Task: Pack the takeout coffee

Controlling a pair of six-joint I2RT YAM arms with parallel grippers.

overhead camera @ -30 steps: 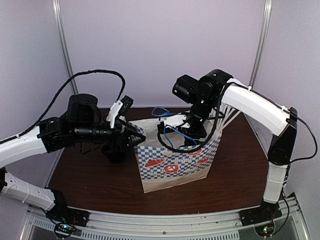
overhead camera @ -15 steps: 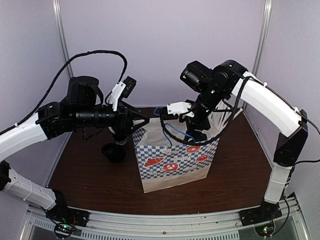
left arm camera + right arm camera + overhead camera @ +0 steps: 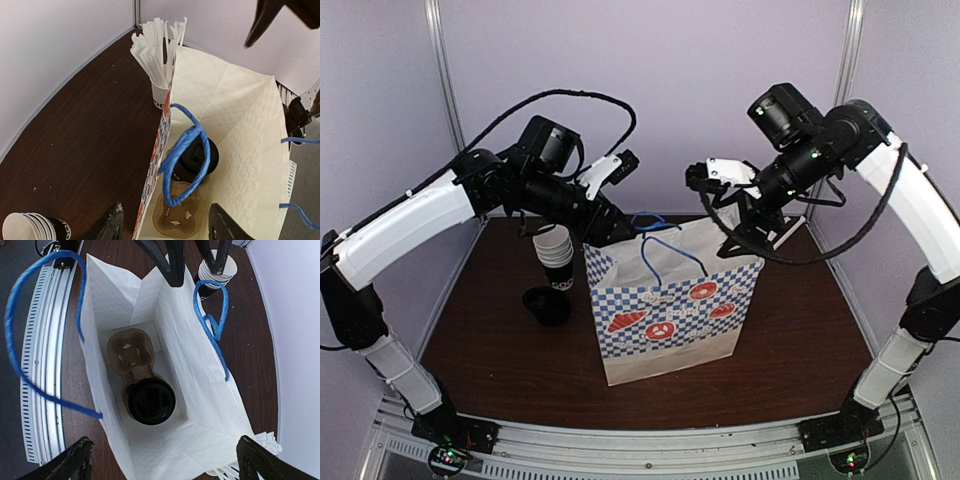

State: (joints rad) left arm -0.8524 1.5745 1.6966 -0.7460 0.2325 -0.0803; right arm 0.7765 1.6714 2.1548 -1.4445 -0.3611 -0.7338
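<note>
Left tool (image 3: 167, 222) hangs spread and empty over the bag's (image 3: 670, 330) 10 o'clock corner. The right tool (image 3: 167, 460) hangs above the 2 o'clock corner, fingers wide and holding nothing. The coffee (image 3: 150, 401) stands lidded on the bag's floor. In the right wrist view it fills the 6 o'clock slot of a brown tray (image 3: 127, 352), and the 12 o'clock slot is vacant. The packing is not done yet; the cup of straws still stands outside the bag. A cup stack (image 3: 556, 258) stands on the surface at the bag's 9 o'clock.
</note>
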